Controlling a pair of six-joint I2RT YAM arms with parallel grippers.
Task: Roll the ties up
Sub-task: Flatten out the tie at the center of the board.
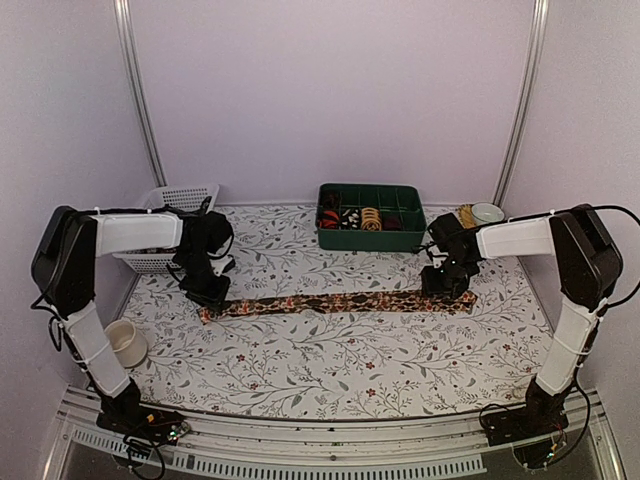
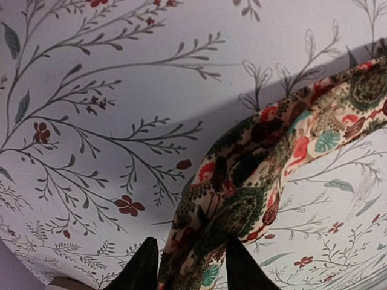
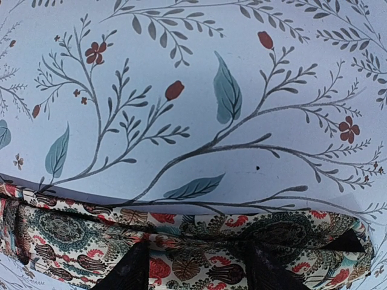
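A dark brown tie with a reddish-cream floral print lies stretched across the middle of the flower-patterned tabletop, running left to right between two robot arms. The left pincer stands down over the tie's left end, the right pincer over its right end. Seen from the left wrist, the fabric rises off the tabletop in a bunched fold between the two dark fingers and touches both. Whether they squeeze it or merely flank it cannot be told. Seen from the right wrist, the right pincer's fingers are spread apart, their tips down at the tie, which lies flat beneath them. Behind the tie, toward the back wall, a green tray holds rolled ties in its compartments, among them a red one, a tan one and a black-and-white one. A white mesh basket sits at the back left behind the left arm. A white cup stands near the tabletop's left edge, beside that arm.
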